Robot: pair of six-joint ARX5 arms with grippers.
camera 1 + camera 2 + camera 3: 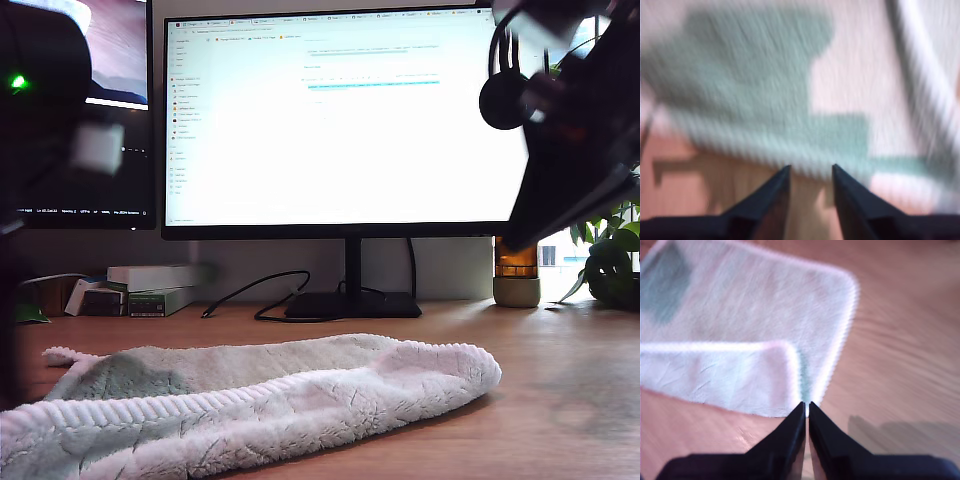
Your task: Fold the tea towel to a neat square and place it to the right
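Terry pile, off-white and fluffy, makes up the towel [260, 400], which lies partly folded on the wooden counter [570, 400], reaching from the exterior view's lower left corner toward the middle, in front of the monitor [345, 120]. One flap already lies over the layer beneath, its beaded hem [715, 346] running as a raised, bumpy line, and the far corner is rounded. You have your first end effector [811, 170] open a moderate way, with nothing between the jaws, hovering over the near edge where cloth meets wood; that picture is smeared, so judge its height with care. Your second end effector [806, 404] has its tips together or nearly so, just at the folded corner, and you cannot tell from this whether it pinches the hem or merely sits above it. To do this fold well, I would take both near corners by the hem, since the beading gives a firmer bite than the loose pile, and catch every layer at once. Lift only enough to clear the counter, carry both corners over evenly, and lay hem on hem so the edges square up. Soft cloth like this sags and drags, so keep it lightly taut between the two grips.
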